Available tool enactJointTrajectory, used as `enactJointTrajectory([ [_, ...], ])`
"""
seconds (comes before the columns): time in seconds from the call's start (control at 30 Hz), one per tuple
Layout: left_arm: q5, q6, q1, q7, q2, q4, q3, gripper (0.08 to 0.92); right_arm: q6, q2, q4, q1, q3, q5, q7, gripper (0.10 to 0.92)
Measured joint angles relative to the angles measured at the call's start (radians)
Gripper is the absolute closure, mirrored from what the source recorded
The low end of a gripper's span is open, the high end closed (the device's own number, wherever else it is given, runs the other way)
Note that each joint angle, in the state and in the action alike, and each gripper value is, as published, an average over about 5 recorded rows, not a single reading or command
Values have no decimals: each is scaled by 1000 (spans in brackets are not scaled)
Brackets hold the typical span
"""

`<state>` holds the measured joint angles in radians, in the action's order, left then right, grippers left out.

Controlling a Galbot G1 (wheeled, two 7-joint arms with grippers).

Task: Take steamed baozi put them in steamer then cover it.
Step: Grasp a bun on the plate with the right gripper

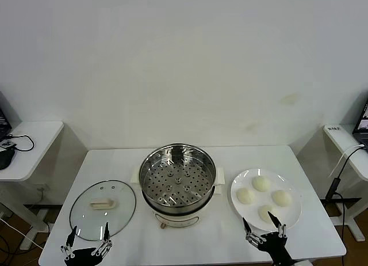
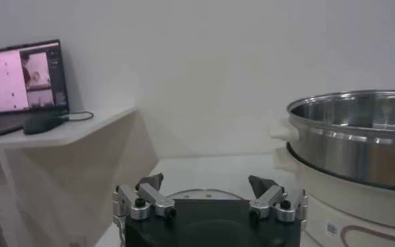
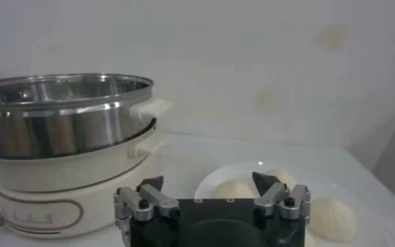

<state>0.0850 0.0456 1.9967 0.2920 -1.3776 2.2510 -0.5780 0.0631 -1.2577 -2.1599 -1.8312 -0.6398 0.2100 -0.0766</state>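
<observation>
Just ahead of wide-open, empty right gripper (image 1: 264, 230): four round cream-white steamed baozi (image 1: 261, 183) on flat white plate (image 1: 238, 184); shiny steel steamer (image 1: 178, 175) beyond, uncovered. Risk of squashing soft buns through over-squeezing.

Right gripper (image 3: 210, 182) sits low over the white table (image 3: 184, 151), fingers spread wide with nothing between them. Just past it there's a white plate (image 3: 214, 184) with pale baozi (image 3: 331, 216) on it, and the shiny steamer (image 3: 66, 124) on its cream base stands beside the plate.
</observation>
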Motion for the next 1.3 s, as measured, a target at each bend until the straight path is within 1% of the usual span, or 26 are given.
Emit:
enactJointTrajectory([
  [0.13,-11,-7,-2,-3,2,4,-7,177,9,14,0,15,-20,-43,-2,203],
  [0.33,-30,-41,-16,-15,4,24,-27,177,53,84,19,79,-86,-160,-27,202],
  [0.53,-63,-71,-34,-46,1,40,-55,177,96,218,80,189,-145,-298,-100,203],
  [0.73,-98,-88,-47,-64,-1,51,-71,177,114,397,195,357,-128,-413,-219,203],
  [0.87,-121,-93,-50,-74,0,60,-72,177,112,517,289,510,-43,-451,-322,202],
  [1.0,-139,-95,-49,-81,2,65,-72,177,107,614,388,703,106,-462,-437,203],
  [1.3,-159,-102,-64,-93,3,69,-73,177,94,720,589,1177,572,-425,-703,203],
])
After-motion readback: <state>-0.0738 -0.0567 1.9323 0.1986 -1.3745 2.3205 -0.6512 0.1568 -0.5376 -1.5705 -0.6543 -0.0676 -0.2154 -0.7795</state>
